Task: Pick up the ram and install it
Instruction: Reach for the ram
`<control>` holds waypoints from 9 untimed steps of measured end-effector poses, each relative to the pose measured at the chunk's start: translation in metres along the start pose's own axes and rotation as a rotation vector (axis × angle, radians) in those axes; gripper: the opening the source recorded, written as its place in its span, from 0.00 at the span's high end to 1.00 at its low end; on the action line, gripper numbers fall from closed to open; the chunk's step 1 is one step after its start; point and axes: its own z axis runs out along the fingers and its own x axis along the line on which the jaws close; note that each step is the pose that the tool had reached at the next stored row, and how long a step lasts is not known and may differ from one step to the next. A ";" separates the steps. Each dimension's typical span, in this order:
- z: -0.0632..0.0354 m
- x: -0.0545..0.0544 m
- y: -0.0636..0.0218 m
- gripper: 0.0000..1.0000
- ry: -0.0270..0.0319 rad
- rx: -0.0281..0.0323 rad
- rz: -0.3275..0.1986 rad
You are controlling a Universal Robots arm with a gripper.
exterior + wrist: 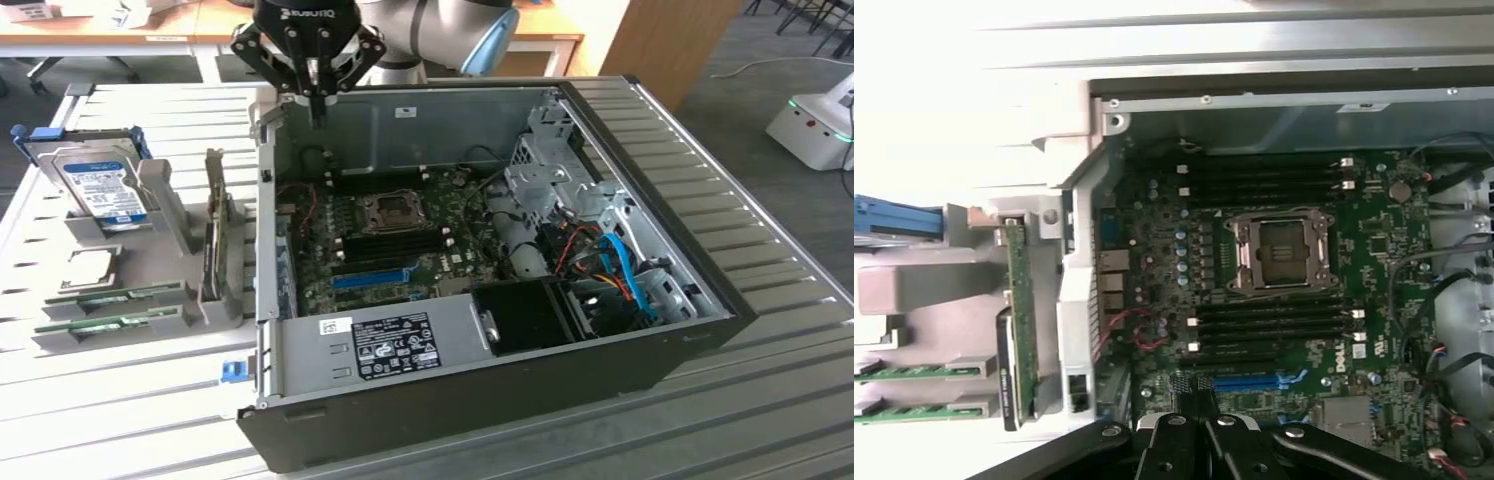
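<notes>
Two rams, thin green sticks, lie side by side in a grey holder at the exterior view's left: one (118,295) (924,371) and a second (110,324) (924,410) beside it. My gripper (318,112) (1199,440) hangs shut and holds nothing, above the back left corner of the open computer case (694,290). It is well apart from both rams. Inside the case lies the green motherboard (461,255) (1154,230), with dark memory slots (387,243) (1269,325) beside the processor socket (391,207) (1282,250).
A silver hard drive (104,185) stands in a grey rack behind the rams. A circuit card (214,235) (1019,310) stands on edge between rack and case. A blue expansion slot (370,277) (1254,381) crosses the motherboard. Cables and a black fan fill the case's right side.
</notes>
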 end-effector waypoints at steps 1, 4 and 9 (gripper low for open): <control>0.0000 0.002 -0.0001 0.90 0.0020 0.0002 0.000; 0.0002 0.007 -0.0005 0.90 0.0080 0.0006 0.000; 0.0005 0.015 -0.0011 0.90 0.0169 0.0013 0.001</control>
